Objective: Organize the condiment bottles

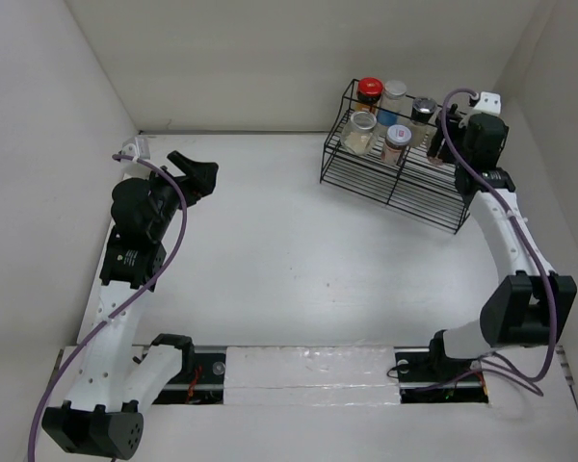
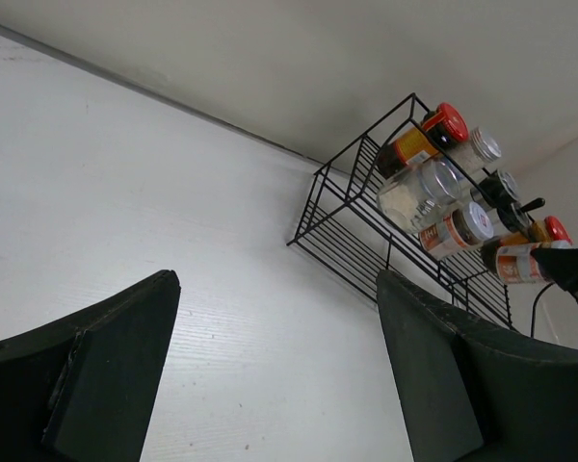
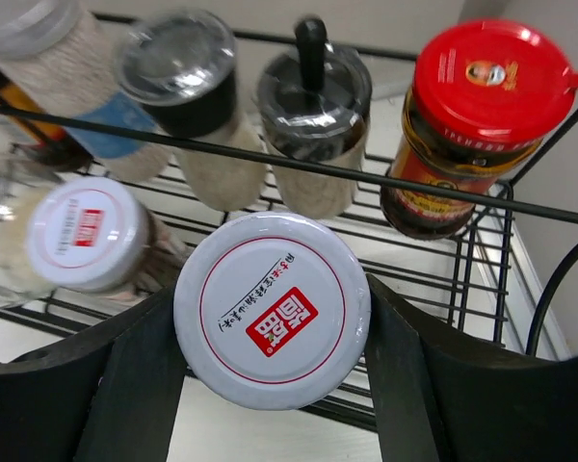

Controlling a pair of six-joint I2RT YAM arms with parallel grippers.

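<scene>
Condiment bottles [image 1: 362,130] stand clustered in the black wire rack [image 1: 385,192] at the far right corner of the white table [image 1: 289,269]. The left arm [image 1: 125,250] reaches up the table's left side, well apart from the rack. The left gripper [image 2: 279,289] hangs with its fingers spread wide and nothing between them. The right arm [image 1: 506,231] stretches to the rack's right end.

There the right gripper [image 3: 270,294] is clamped on a white-lidded jar [image 3: 272,310] with a red logo on its lid, one finger pressed to each side, over the wires of the rack's front row. Whether the jar rests on those wires cannot be told.

Behind it in the back row stand:
- a red-lidded jar [image 3: 472,125] of dark sauce
- a black-knobbed jar [image 3: 313,115]
- a clear-lidded jar [image 3: 188,96]
- a blue-labelled jar [image 3: 67,77]

Just to the held jar's left sits a second white-lidded jar [image 3: 87,236].
</scene>
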